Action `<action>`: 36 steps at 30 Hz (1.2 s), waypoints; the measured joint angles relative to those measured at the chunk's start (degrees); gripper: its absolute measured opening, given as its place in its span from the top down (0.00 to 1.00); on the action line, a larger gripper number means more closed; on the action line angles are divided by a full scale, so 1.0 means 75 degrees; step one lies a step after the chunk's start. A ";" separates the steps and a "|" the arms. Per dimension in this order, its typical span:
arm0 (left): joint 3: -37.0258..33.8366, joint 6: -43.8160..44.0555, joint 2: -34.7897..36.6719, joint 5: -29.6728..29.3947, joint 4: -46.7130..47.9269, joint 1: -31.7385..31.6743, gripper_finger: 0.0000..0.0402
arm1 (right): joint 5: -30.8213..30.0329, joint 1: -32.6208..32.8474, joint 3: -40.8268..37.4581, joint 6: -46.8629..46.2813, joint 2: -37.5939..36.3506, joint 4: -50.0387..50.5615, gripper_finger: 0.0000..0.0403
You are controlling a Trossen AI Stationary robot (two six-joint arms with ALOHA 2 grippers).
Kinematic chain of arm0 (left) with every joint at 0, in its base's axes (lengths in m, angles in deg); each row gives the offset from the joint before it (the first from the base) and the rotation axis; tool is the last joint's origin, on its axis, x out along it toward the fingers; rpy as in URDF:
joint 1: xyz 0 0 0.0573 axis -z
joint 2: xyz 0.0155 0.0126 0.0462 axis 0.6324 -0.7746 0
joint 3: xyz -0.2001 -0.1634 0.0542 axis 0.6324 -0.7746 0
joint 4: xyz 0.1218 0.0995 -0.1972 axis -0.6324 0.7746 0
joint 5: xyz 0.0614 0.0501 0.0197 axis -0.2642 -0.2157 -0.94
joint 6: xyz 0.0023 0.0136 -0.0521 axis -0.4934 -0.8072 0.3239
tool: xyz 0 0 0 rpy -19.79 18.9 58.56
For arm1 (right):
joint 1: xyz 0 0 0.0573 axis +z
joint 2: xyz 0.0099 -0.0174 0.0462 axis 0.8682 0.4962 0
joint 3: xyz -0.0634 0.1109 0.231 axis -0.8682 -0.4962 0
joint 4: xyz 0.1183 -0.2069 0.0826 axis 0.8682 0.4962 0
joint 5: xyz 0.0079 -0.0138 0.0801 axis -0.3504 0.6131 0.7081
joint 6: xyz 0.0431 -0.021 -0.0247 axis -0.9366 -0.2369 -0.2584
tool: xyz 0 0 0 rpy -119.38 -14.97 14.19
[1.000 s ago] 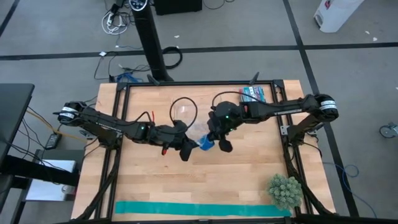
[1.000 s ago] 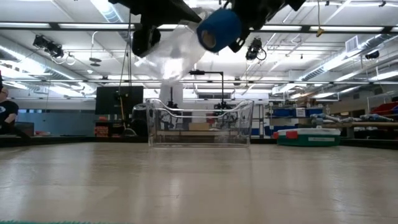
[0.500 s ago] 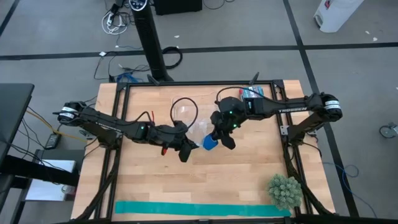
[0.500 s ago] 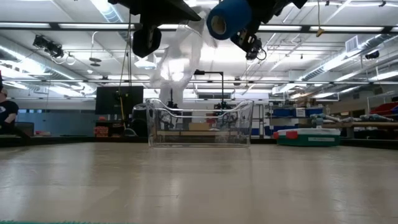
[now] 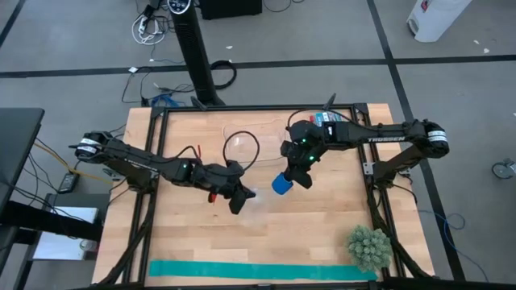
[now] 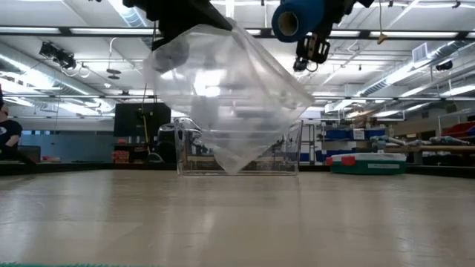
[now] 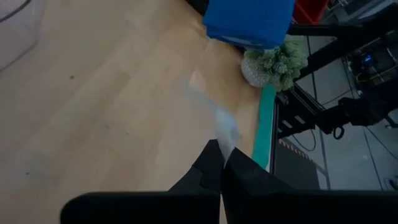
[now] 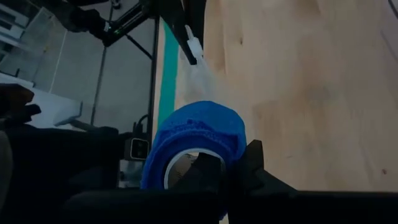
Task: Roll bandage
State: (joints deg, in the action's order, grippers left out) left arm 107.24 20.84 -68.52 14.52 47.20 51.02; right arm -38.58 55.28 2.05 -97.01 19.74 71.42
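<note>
The bandage is a rolled-up royal-blue cylinder (image 5: 280, 185), held in the air over the middle of the table by my shut right gripper (image 5: 290, 180). The low view shows the bandage roll (image 6: 297, 18) near the top, clear of everything below. A clear plastic bag (image 6: 223, 96) hangs from my shut left gripper (image 5: 240, 201), just left of the roll and apart from it. In the left wrist view the roll (image 7: 249, 22) floats beyond the bag's film. My left gripper pinches a thin edge of the clear bag (image 7: 227, 134) between its two shut fingertips. The bag hangs spread out below the fingers, clear of the table. My right gripper holds the roll at one open end (image 8: 214, 152). One finger seems to sit inside the hollow core and the other finger (image 8: 252, 158) outside the wall. The roll is lifted clear of the table.
A clear plastic container (image 5: 239, 147) stands behind the grippers, toward the far edge. A teal-green strip (image 5: 266, 271) lies along the near edge, with a small green plant (image 5: 369, 247) at the near right corner. A small box (image 5: 328, 121) sits at the far edge.
My right gripper has carried the roll up and toward the table's right edge, rolling its wrist, so the roll has drawn away from the bag. The bag, bunched up next to the roll before, now hangs spread out below my left gripper, which stayed in place.
</note>
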 joint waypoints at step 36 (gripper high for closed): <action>0.0000 0.2572 0.0006 -0.1411 -0.0483 -0.0020 0.99 | -0.4307 0.1168 -0.0009 0.1037 0.0586 -0.0844 1.00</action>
State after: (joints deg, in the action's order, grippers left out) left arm 107.24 40.13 -68.47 3.94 43.58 50.87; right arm -70.88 64.04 1.98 -89.23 24.14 65.09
